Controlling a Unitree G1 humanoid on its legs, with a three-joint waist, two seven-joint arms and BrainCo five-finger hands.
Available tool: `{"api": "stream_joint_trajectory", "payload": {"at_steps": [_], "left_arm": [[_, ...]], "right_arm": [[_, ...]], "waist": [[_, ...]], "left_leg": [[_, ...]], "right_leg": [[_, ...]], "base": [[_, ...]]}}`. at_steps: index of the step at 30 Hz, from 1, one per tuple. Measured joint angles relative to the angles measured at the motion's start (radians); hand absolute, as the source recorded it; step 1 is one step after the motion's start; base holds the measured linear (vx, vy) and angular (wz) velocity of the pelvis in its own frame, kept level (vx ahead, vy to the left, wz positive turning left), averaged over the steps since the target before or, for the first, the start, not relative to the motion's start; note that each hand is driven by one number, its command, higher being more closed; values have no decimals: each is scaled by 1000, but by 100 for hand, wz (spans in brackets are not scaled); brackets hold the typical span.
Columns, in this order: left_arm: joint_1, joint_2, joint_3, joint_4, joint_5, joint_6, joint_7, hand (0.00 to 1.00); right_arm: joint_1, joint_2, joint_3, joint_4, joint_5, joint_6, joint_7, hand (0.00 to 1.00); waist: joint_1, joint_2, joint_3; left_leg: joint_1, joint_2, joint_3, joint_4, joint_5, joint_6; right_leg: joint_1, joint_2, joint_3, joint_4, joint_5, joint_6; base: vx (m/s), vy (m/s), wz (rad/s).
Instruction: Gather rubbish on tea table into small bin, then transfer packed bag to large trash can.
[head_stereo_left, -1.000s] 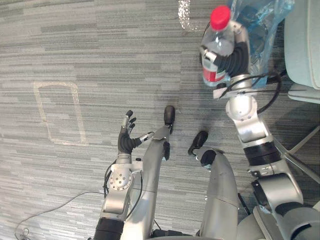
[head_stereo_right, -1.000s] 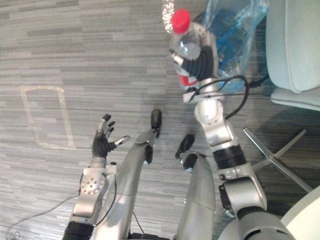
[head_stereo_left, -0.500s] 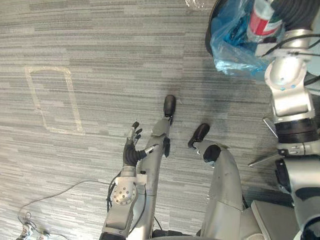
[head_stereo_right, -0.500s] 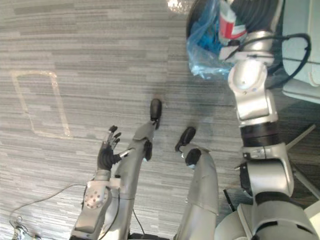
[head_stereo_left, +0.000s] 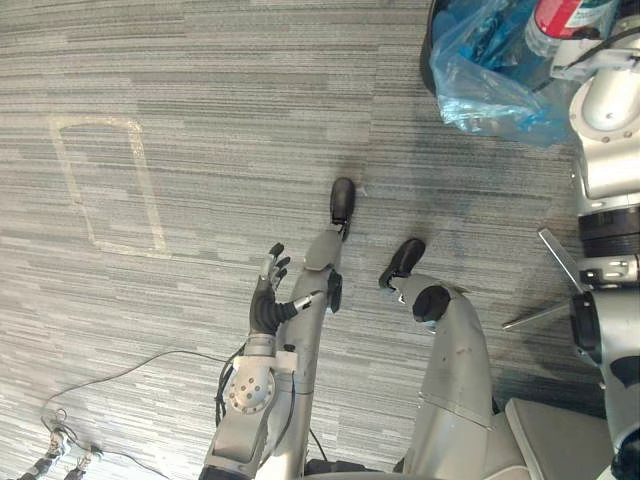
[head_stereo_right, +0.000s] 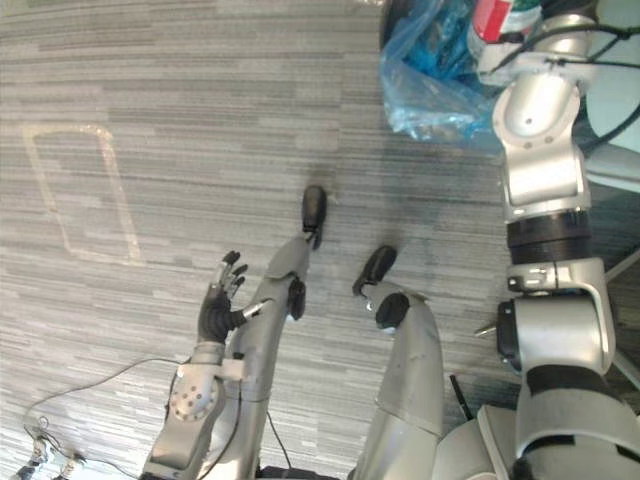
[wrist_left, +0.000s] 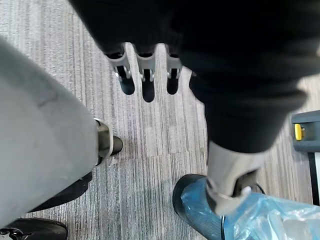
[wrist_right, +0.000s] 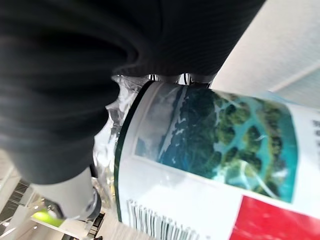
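Clear plastic bottle with red-and-white label (head_stereo_left: 562, 14) in my right hand (wrist_right: 75, 90), fingers curled round it, above blue plastic bag (head_stereo_left: 485, 75) lining small black bin (wrist_left: 180, 200). My left hand (head_stereo_left: 268, 300) low over grey carpet (head_stereo_left: 200, 80), fingers straight, spread, holding nothing.

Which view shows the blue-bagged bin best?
Left eye view: the blue-bagged bin shows most of its bag, partly behind the bottle. Right eye view shows much the same; left wrist view cuts it at the edge.
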Motion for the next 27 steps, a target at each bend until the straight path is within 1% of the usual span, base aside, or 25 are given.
{"api": "stream_joint_trajectory", "payload": {"at_steps": [3, 4, 6, 7, 9, 11, 12, 13, 15, 17, 19, 20, 21, 22, 23, 26, 27], "left_arm": [[7, 2, -9, -2, 0, -8, 19, 0], [-14, 4, -7, 29, 0, -27, 32, 0], [-107, 7, 2, 139, -1, -33, 35, 0], [-193, 8, 7, 212, -1, -15, 59, 0], [-242, 7, 25, 271, -1, -9, 74, 0], [-283, -4, 52, 319, -16, -9, 79, 0], [-349, -5, 83, 383, -24, 0, 87, 0], [-425, 3, 98, 465, -22, 36, 93, 0], [-460, -1, 102, 500, -18, 50, 98, 0], [-478, -17, 105, 517, -18, 61, 107, 0], [-477, -35, 106, 535, -7, 60, 112, 0], [-476, -39, 113, 539, -5, 59, 114, 0], [-473, -40, 124, 553, 0, 58, 120, 0], [-471, -38, 130, 565, 1, 57, 123, 0], [-471, -37, 134, 570, 1, 56, 123, 0], [-470, -37, 130, 612, 3, 51, 125, 0], [-470, -37, 130, 618, 3, 51, 125, 0]], "right_arm": [[-45, -4, 27, 42, 38, -3, 0, 0], [-72, 0, 50, 70, 68, -3, 0, 0], [-88, 12, 87, 77, 85, -3, 6, 0], [-103, 33, 105, 78, 104, -1, 16, 0], [-111, 51, 104, 78, 104, 0, 17, 0], [-111, 60, 102, 74, 100, 3, 17, 0], [-105, 87, 106, 55, 97, 6, 16, 0], [-90, 120, 109, 4, 67, 7, 15, 0], [-57, 138, 109, -59, 29, 6, 9, 0], [-26, 162, 106, -88, -62, 12, 6, 0], [7, 163, 103, -89, -147, 40, 1, 0], [16, 165, 103, -89, -175, 45, -1, 0], [39, 170, 104, -92, -226, 50, -2, 0], [60, 175, 104, -93, -285, 53, -3, 0], [68, 174, 104, -93, -303, 56, -4, 0], [98, 187, 105, -93, -397, 88, -4, 0], [96, 191, 105, -92, -417, 91, -3, 0]], "waist": [[1, 0, 0], [0, 0, 0], [0, 0, 0], [-9, 0, 0], [-19, 0, 0], [-24, 0, 0], [-25, -1, -1], [-41, -1, -1], [-59, -1, -1], [-72, -2, -1], [-76, -3, -1], [-76, -4, -1], [-75, -14, -7], [-76, -19, -8], [-76, -20, -8], [-75, -25, -8], [-75, -25, -8]], "left_leg": [[0, -4, -2, -27, 19, -5], [0, 1, -2, -33, 25, -5], [2, 5, 1, -34, 30, 0], [4, 5, 1, -42, 39, 3], [5, 5, -1, -48, 47, 2], [6, 17, 2, -43, 47, 2], [7, 34, 7, -37, 47, 3], [8, 40, 8, -38, 47, 3], [8, 42, 8, -38, 48, 4], [11, 54, 8, -38, 49, 5], [31, 58, 8, -45, 51, 7], [36, 60, 8, -47, 51, 6], [47, 65, 9, -66, 54, 0], [61, 68, 9, -90, 65, -3], [66, 68, 9, -97, 69, -4], [109, 61, 19, -165, 90, 3], [114, 60, 20, -174, 95, 6]], "right_leg": [[-14, -3, -1, -4, 3, -5], [-16, 0, -6, -12, 7, -12], [-15, 2, -6, -13, 10, -16], [-15, 2, -7, -14, 10, -16], [-15, 3, -11, -18, 13, -20], [-10, 16, -12, -33, 23, -32], [-3, 34, -11, -48, 35, -29], [-1, 39, -11, -54, 39, -27], [-1, 41, -12, -56, 43, -31], [6, 54, -14, -71, 54, -34], [22, 60, -14, -77, 62, -41], [28, 64, -13, -82, 65, -41], [32, 71, -11, -98, 72, -38], [42, 77, -14, -116, 74, -33], [45, 77, -15, -119, 76, -32], [64, 76, -12, -147, 78, -26], [66, 76, -10, -151, 79, -25]], "base": [[-101, 30, 8], [-91, 25, -5], [-92, 24, -5], [-91, 24, 0], [-88, 25, 0], [-88, 24, -22], [-109, 30, -40], [-92, 26, -35], [-85, 25, -14], [-112, 25, -22], [-100, 11, -13], [-89, 2, -14], [-85, 0, -17], [-83, 1, -14], [-63, 1, -4], [-75, -11, 2], [-54, -18, 2]]}}
